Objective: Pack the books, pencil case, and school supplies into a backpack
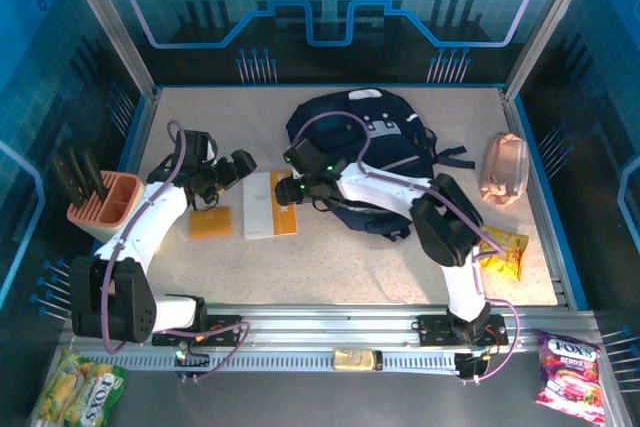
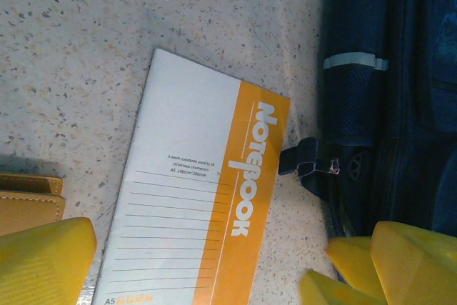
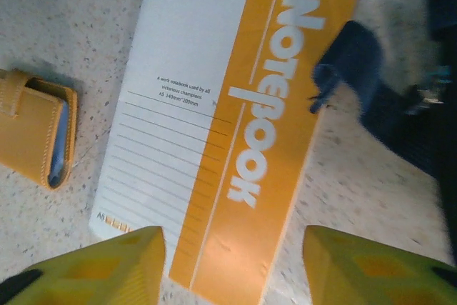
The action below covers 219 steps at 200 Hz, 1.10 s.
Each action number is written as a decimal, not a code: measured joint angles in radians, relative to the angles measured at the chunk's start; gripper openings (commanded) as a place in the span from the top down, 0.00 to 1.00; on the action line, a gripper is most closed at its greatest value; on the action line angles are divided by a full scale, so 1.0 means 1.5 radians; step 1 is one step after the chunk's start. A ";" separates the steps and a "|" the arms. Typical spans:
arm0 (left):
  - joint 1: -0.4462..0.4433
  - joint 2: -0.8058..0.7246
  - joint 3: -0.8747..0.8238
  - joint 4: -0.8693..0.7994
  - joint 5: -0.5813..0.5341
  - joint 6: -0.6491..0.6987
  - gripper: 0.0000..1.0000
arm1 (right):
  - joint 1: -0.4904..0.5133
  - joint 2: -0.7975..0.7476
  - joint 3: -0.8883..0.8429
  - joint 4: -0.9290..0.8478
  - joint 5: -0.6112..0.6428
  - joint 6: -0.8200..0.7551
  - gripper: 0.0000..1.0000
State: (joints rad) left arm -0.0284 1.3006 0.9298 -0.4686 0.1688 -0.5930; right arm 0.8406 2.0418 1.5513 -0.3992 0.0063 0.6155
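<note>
Notebook lies flat on the counter, long axis 1-to-7 o'clock, at 12 o'clock from the right pincer, jaws apart; left pincer, also apart, seems farther.

A robot test cell, in a lab or on a show floor rather than in a home. A speckled desk is boxed in by blue panels printed with a gear and circuit lines, framed by aluminium posts. The left arm and right arm are bolted to a slotted rail.
</note>
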 measured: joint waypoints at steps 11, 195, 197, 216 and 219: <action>0.002 0.000 -0.001 -0.001 0.000 0.001 0.01 | 0.003 0.035 0.028 -0.004 -0.008 -0.001 0.59; 0.003 0.038 -0.075 0.007 0.072 -0.001 0.15 | 0.035 -0.011 -0.124 -0.040 -0.150 -0.144 0.59; 0.002 0.038 -0.077 0.007 0.072 -0.001 0.16 | 0.035 -0.014 -0.128 -0.040 -0.151 -0.144 0.59; -0.019 0.043 -0.090 0.006 0.073 -0.007 0.22 | 0.035 -0.047 -0.156 -0.020 -0.146 -0.127 0.59; -0.023 0.043 -0.091 0.006 0.072 -0.006 0.23 | 0.035 -0.053 -0.161 -0.014 -0.146 -0.124 0.60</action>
State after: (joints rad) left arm -0.0635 1.3659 0.7929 -0.4603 0.2771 -0.6025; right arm 0.8936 1.9621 1.3102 -0.4210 -0.2131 0.4290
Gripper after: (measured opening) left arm 0.799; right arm 0.409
